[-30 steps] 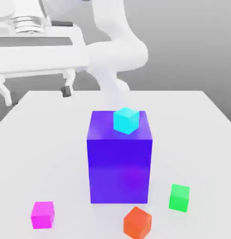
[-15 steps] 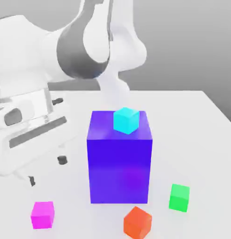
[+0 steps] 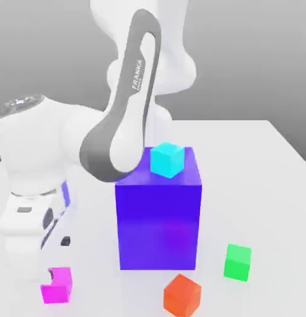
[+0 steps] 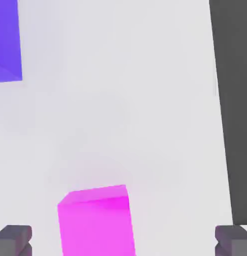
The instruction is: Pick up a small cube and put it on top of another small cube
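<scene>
Nearby: big block (image 3: 158, 217), orange cube (image 3: 182, 295), green cube (image 3: 238, 262).

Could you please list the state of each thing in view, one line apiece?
hand: open, fingers either side of the magenta cube, not gripping it.
magenta cube: on the table, not lifted.
cyan cube: resting on top of the big blue block.
big blue block: standing upright on the table.
green cube: on the table, free.
orange cube: on the table, free.

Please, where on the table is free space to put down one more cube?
Free: the table on the exterior view's right of the blue block, above the green cube. Crowded: the front, with orange cube, magenta cube and open tool.
</scene>
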